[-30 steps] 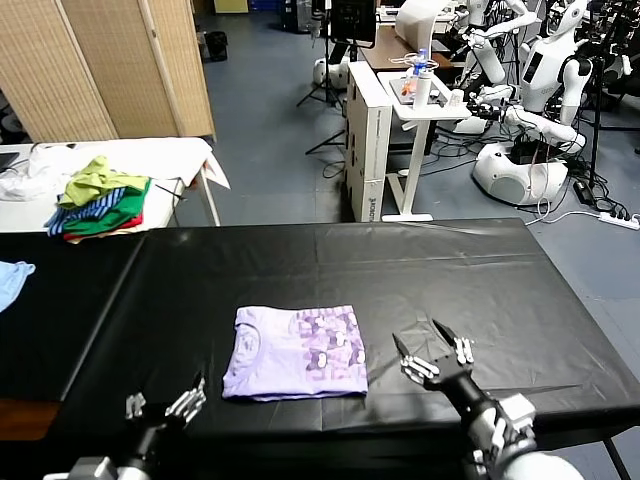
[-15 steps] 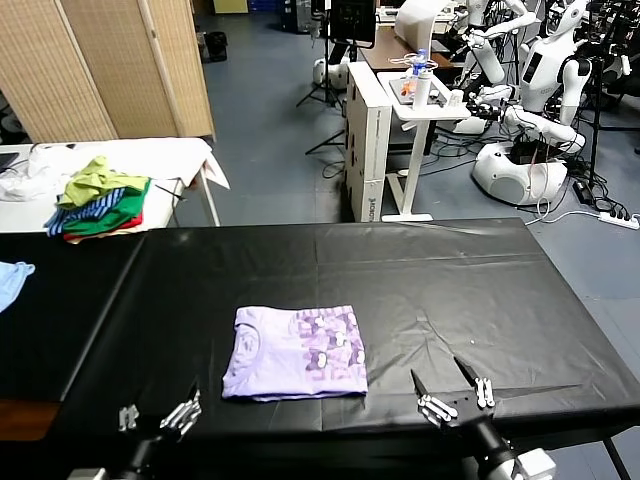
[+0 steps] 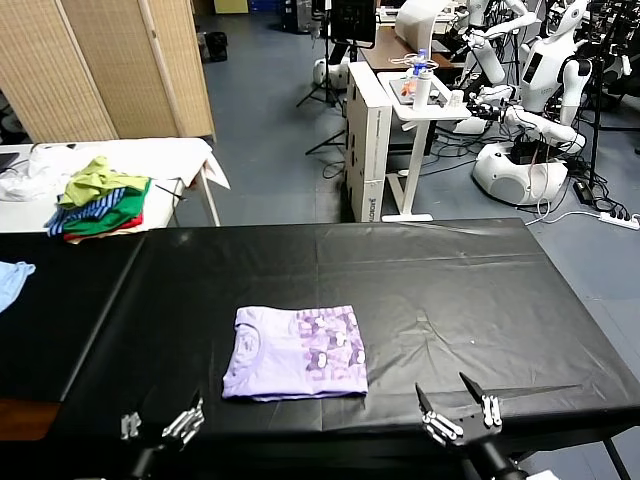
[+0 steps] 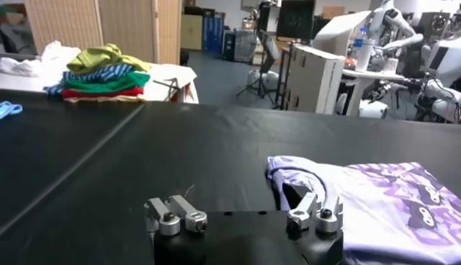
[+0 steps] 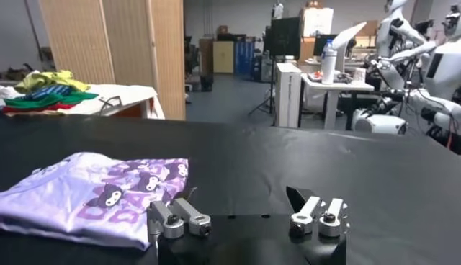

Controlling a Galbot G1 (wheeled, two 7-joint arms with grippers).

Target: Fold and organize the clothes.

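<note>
Between the two released, empty pincers, left (image 3: 157,424) and right (image 3: 458,410), lies the folded T-shirt (image 3: 295,352), untouched.

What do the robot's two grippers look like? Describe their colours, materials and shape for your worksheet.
Both the left gripper and the right gripper have a black body with two pairs of silver metal fingers, jointed with round bolts and ending in dark pointed tips. No cables or markings show.
</note>
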